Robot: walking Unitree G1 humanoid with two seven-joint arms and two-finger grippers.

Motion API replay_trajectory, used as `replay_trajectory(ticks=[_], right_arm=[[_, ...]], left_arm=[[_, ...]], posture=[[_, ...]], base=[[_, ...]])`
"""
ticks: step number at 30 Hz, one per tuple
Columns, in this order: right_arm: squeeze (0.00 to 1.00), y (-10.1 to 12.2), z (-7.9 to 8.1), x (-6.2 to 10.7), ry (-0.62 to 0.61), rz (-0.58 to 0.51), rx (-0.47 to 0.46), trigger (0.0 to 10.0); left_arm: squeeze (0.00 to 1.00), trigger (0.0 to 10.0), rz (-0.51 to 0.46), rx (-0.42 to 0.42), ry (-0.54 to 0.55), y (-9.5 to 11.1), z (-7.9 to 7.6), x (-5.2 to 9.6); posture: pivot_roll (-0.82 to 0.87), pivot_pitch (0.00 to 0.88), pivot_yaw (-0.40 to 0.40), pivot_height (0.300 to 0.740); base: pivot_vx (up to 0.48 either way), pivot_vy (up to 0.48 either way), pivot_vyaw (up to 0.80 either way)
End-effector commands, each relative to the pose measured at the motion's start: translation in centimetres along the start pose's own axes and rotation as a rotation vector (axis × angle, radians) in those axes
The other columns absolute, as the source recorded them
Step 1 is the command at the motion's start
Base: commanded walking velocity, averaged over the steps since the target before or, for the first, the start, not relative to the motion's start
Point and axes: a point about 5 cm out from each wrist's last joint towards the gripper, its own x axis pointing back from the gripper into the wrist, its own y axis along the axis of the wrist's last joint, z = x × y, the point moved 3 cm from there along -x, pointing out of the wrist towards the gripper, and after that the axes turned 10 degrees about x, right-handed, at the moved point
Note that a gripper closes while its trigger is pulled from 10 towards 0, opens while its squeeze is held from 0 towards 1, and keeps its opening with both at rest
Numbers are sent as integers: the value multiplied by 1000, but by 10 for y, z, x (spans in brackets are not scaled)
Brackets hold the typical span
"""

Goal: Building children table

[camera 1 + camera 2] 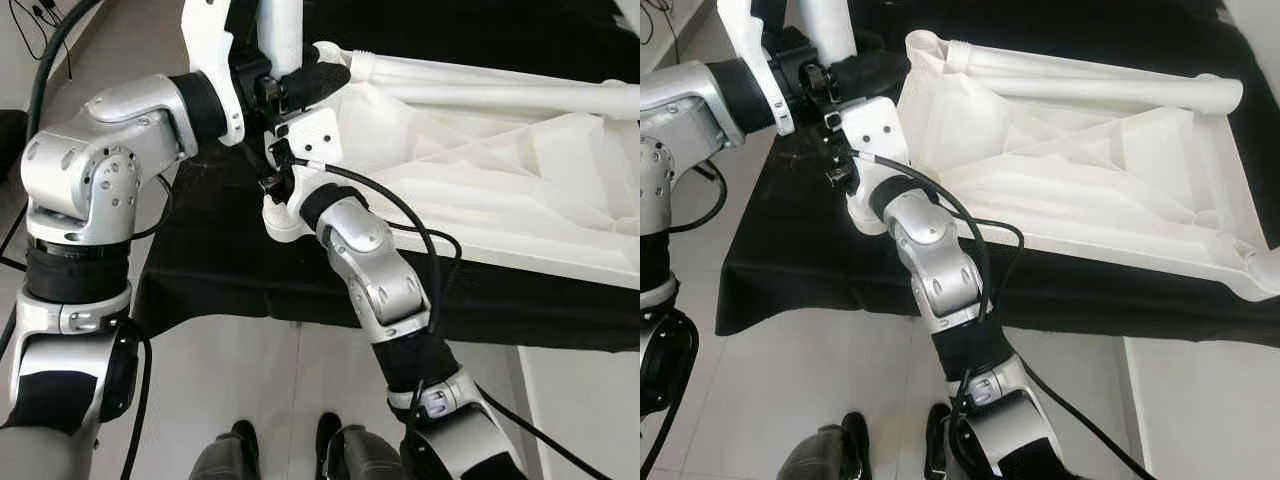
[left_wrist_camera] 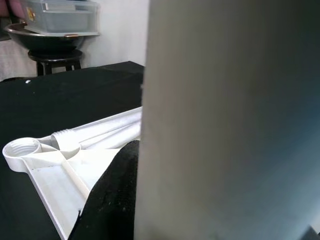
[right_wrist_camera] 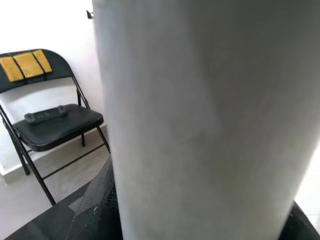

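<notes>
Both grippers, left (image 1: 290, 85) and right (image 1: 272, 165), clamp the upright white leg (image 1: 280, 30) at the corner of the upturned tabletop (image 1: 1120, 170). Light, stiff, smooth plastic; grip mid-shaft firmly.

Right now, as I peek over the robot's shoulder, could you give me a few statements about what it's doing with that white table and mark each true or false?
1. The white tabletop lies upside down, ribbed underside facing up. True.
2. It rests on a bright red cloth. False: the cloth is black.
3. Both grippers are at one upright white leg by the tabletop's near corner, the left gripper and the right gripper. True.
4. No other legs are around. False: loose white legs lie along the tabletop's far edge.
5. A black folding chair stands nearby. True.
</notes>
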Motion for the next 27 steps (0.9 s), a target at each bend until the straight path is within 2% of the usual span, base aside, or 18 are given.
replay_trajectory(ticks=[1,3,4,5,8,9,10,11,13,14,15,18,20,25,26,27], right_arm=[[0,-33,38,4,102,143,-32,10000],[0,-20,33,0,181,64,-17,10000],[0,-20,33,0,181,64,-17,10000],[1000,-4,26,-3,354,-60,-41,10000],[1000,8,17,-3,508,-156,-50,10000],[1000,8,17,-3,508,-156,-50,10000],[1000,9,15,-1,581,-178,-43,10000],[745,10,10,-2,620,-192,-29,10000],[745,11,6,-3,653,-202,-32,10000],[0,12,2,-5,671,-210,-26,10000],[0,15,0,-5,713,-225,-38,10000],[0,17,0,-6,738,-233,-48,10000],[0,19,6,-2,823,-239,-49,10000],[0,22,10,-4,865,-245,-62,10000],[0,21,12,-5,905,-253,-72,0],[0,21,12,-5,905,-253,-72,0]], left_arm=[[0,0,42,17,-77,-6,-14,-10],[0,0,48,11,-78,-6,-15,-10],[0,0,48,11,-78,-6,-15,-10],[0,0,52,8,-80,-6,-15,-10],[0,0,54,6,-80,-6,-16,-9],[0,0,54,6,-80,-6,-16,-9],[0,0,55,2,-81,-7,-16,-9],[0,0,56,1,-82,-7,-17,-9],[0,0,57,1,-83,-7,-17,-9],[0,0,58,0,-84,-7,-18,-9],[0,0,61,0,-89,-8,-19,-8],[0,0,63,1,-92,-8,-20,-8],[0,0,73,-11,-104,-9,-22,-7],[0,0,72,-23,-135,-9,-26,-7],[0,0,61,-32,-163,-9,-29,-7],[0,0,61,-32,-163,-9,-29,-7]], posture=[[-139,287,-72,740],[-136,287,-73,740],[-136,287,-73,740],[-133,285,-77,740],[-133,285,-77,740],[-133,285,-77,740],[-130,285,-79,740],[-121,288,-81,740],[-121,288,-81,740],[-119,287,-80,740],[-114,291,-80,740],[-111,291,-79,740],[-107,293,-77,740],[-106,294,-73,740],[-106,295,-71,740],[-106,295,-71,740]], base=[[0,0,0],[0,0,0],[0,0,0],[0,0,0],[0,0,0],[0,0,0],[0,0,0],[0,0,0],[0,0,0],[0,0,0],[0,0,0],[0,0,0],[0,0,0],[0,0,0],[0,0,0],[0,0,0]])
